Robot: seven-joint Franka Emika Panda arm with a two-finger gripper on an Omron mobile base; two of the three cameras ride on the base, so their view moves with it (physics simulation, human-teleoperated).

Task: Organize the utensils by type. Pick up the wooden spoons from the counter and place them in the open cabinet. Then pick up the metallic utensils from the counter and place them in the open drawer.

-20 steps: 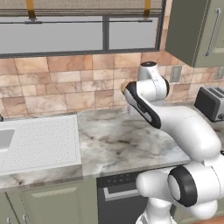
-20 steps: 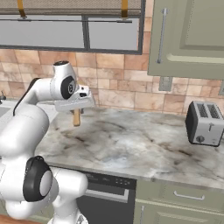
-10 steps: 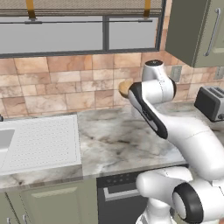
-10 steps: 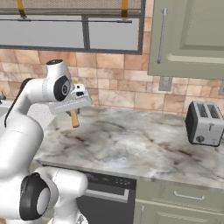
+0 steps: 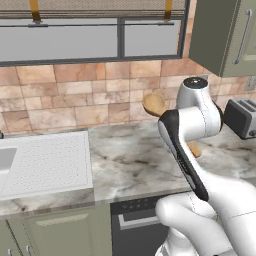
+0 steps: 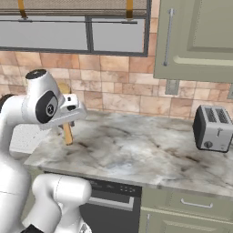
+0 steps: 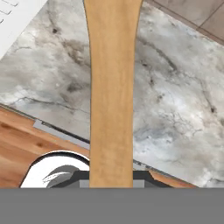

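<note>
We found the arm folded upward from the base, its forearm rising steeply and the wrist bent over above the counter [image 6: 136,150], well clear of the stone. The gripper [image 6: 69,119] sat at the wrist's end, largely hidden by the hand housing in both base views. The wooden spoon [image 5: 155,105] was carried in it: the round bowl stood up beside the wrist against the tiled backsplash [image 5: 75,95] in the left base view, and the handle end hung down below the hand toward the counter in the right base view. In the hand view the handle ran straight up the middle of the picture from between the fingers, so we judged the jaws narrowly closed on it, the spoon off the surface. The toaster [image 6: 212,128] stood well apart at the counter's right end, below the cabinet [image 6: 195,41], whose door appeared shut.
</note>
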